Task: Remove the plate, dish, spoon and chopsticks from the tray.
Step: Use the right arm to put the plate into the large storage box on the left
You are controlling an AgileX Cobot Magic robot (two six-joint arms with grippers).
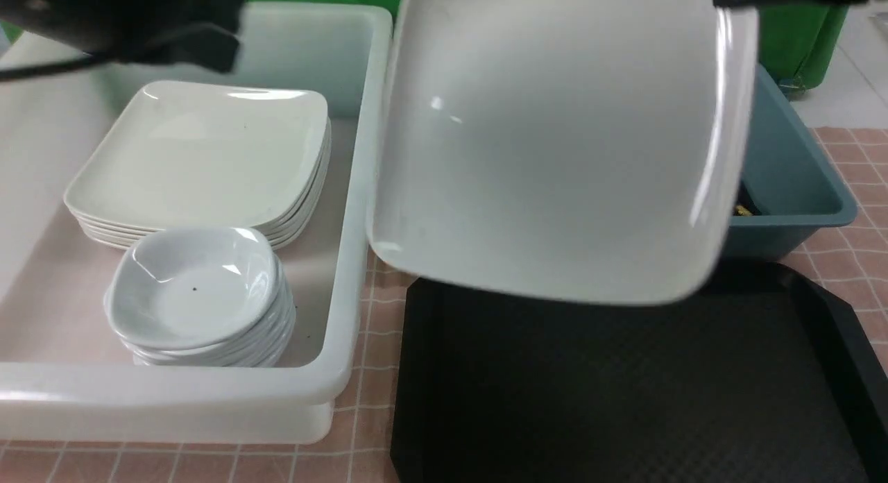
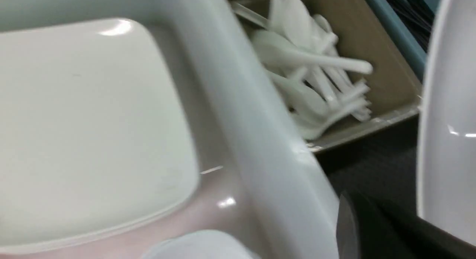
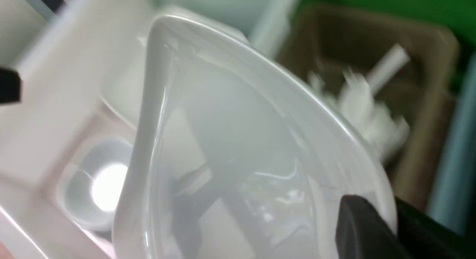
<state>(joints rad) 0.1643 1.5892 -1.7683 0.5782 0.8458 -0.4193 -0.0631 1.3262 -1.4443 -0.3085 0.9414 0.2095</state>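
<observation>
front view: plate hangs tilted above the tray, right fingers pinching its rim; left fingers look pressed together, though blurred. i would level it, cross the white bin wall, lower gently onto the plate stack.

Table lay under pink cloth with pale grid lines. White bin stood directly on cloth at left. Black tray lay at near right, just beside white bin, narrow strip of cloth between them. Blue bin stood at far right, just behind tray. Olive bin stood between white bin and blue bin, shown by wrist views only.
</observation>
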